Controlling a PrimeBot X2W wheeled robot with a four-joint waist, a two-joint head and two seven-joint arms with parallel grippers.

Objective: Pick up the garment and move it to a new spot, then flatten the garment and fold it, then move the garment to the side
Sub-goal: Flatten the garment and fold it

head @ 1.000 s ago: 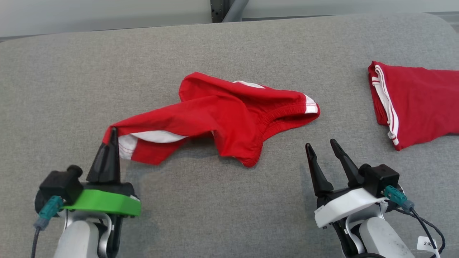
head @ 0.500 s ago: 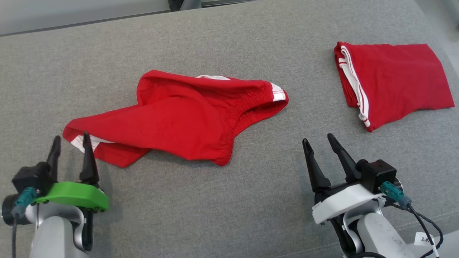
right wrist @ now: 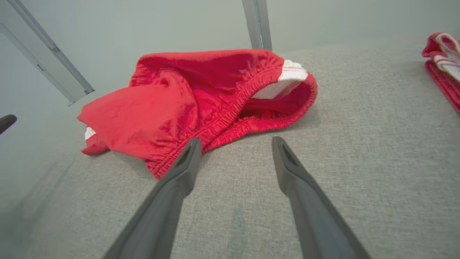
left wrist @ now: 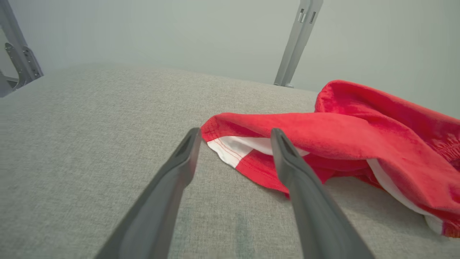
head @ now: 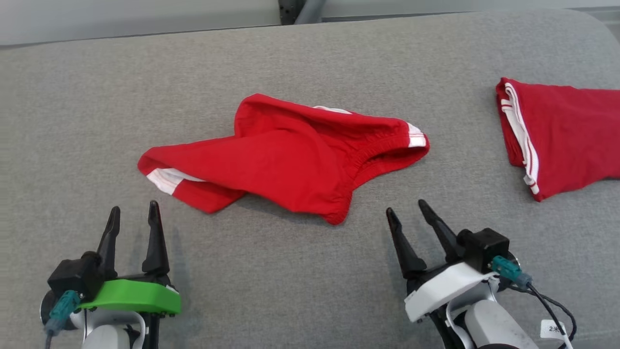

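A crumpled pair of red shorts (head: 286, 160) with white side stripes lies in the middle of the grey surface, its elastic waistband toward the right and one leg stretched out to the left. My left gripper (head: 134, 214) stands open just below that leg's white-trimmed hem (left wrist: 233, 149), a short way off the cloth. At the lower right my right gripper (head: 407, 211) is open too, near the waistband's lower corner (right wrist: 161, 163) and holding nothing. Both wrist views show the shorts (right wrist: 201, 97) lying just past the open fingertips.
A second red garment (head: 562, 131) with white stripes lies folded at the right edge of the grey cushion (head: 97, 97). Behind the cushion's far edge a grey metal post (head: 302, 9) rises in front of a pale wall.
My left gripper has let go of the shorts' leg, opened and drawn back toward me; the leg now lies flat. The head camera swung right and back again. The right gripper stayed open.
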